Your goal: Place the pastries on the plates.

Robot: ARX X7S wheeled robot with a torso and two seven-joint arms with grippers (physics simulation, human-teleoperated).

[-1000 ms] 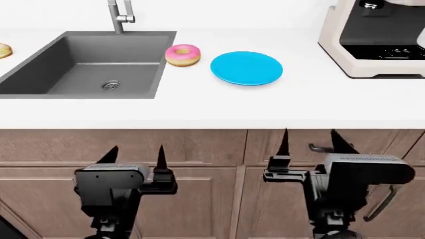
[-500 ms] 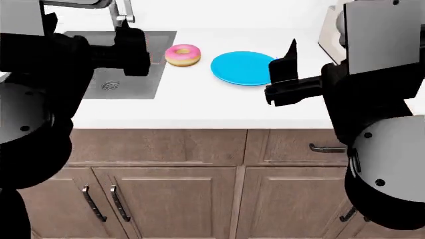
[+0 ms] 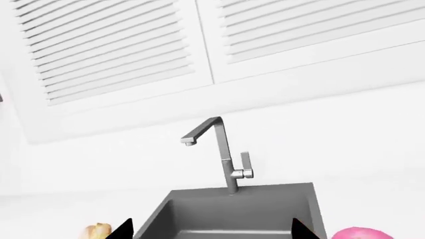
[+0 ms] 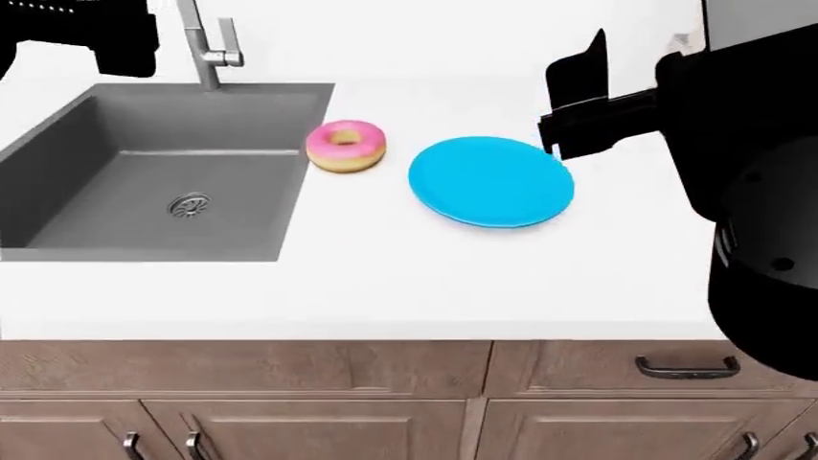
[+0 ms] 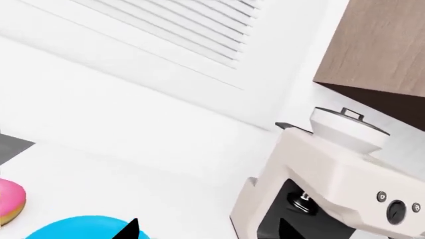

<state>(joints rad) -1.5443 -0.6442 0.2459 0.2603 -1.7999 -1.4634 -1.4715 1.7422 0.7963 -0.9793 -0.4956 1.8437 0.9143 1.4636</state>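
The pink-iced ring donut (image 4: 345,147) sits bare on the white countertop (image 4: 383,278), between the sink (image 4: 153,172) and the bright blue plate (image 4: 491,181), near the plate's rim but not touching it. So nothing of the job looks done yet: the plate is bare, and the donut has not been lifted. A sliver of a tan, golden pastry (image 3: 98,231) shows to the left of the sink in the left wrist view; I cannot see a second plate anywhere.

Nearest me are wood-grain cabinet fronts with dark bar handles under the smooth counter. The plate is a flat, glossy disc; the donut is a plump ring, pink icing over a tan base. The sink is a matte grey rectangular basin with a steel drain and an angular metal faucet (image 4: 205,43) behind it.

The right gripper (image 5: 206,231) hovers high, short of the plate and to its right, its dark pointed tips spread and empty. The left gripper (image 3: 211,233) hangs over the sink, tips likewise apart, holding nothing. Beyond stand a cream coffee machine (image 5: 332,189) and white louvred shutters.
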